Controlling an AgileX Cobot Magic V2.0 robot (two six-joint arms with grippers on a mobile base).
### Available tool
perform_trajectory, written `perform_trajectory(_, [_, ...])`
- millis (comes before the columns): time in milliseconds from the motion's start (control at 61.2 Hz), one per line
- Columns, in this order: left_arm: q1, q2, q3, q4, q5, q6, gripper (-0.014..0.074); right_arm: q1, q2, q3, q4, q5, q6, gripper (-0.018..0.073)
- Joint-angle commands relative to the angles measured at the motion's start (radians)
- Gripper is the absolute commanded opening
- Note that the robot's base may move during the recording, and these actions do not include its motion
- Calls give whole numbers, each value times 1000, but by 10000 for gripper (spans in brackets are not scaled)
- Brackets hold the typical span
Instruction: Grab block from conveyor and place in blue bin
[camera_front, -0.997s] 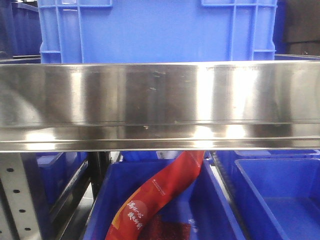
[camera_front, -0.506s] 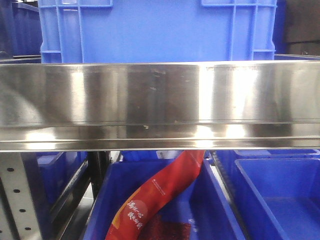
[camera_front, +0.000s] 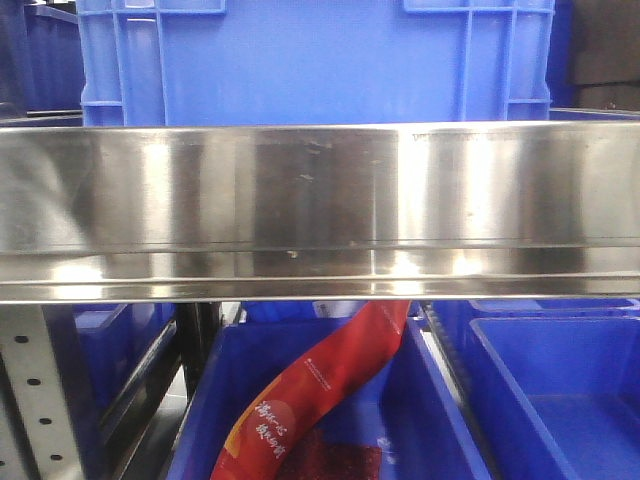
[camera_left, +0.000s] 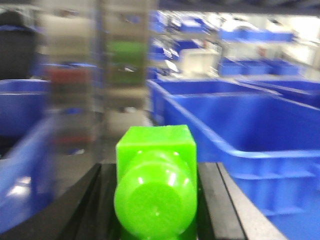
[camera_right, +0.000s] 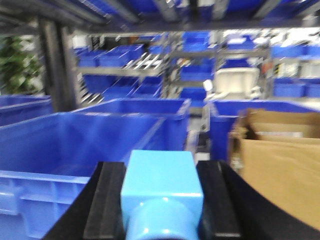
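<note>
Green block (camera_left: 156, 185) sits low in the middle of the left wrist view, clamped in the left gripper (camera_left: 156, 172). One black finger (camera_left: 97, 210) presses its left side and the other its right. The block shows a square body with a round stud facing the camera. A large blue bin (camera_left: 240, 130) fills the right half of that view, behind the block and to its right. Everything further back is blurred.

The right gripper (camera_right: 160, 172) is closed on a light blue block (camera_right: 162, 185), low in the middle of the right wrist view, with a black finger (camera_right: 107, 200) on either side. An open blue tub (camera_right: 90, 140) spreads across the left and centre beyond it. A cardboard box (camera_right: 280, 160) stands at the right edge. Shelves of small blue boxes fill the top of the frame.

In the front view neither arm shows. A shiny steel band (camera_front: 320, 210) crosses the middle. A blue crate (camera_front: 320, 60) stands above it. Below it, at lower centre, a blue tray (camera_front: 200, 400) holds a red packet (camera_front: 320, 390) that leans up towards the band.
</note>
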Motion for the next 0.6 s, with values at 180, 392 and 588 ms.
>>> perform_trajectory(180, [-230, 268, -132, -7, -86, 13, -111, 74, 242, -142, -4, -83, -4, -162])
perform_trajectory(392, [-343, 519, -284, -2, -208, 13, -111, 140, 441, -271, -4, -116, -4, -162])
perform_trajectory(588, [-351, 749, -474, -48, -199, 13, -111, 205, 628, -379, -4, -214, -4, -162])
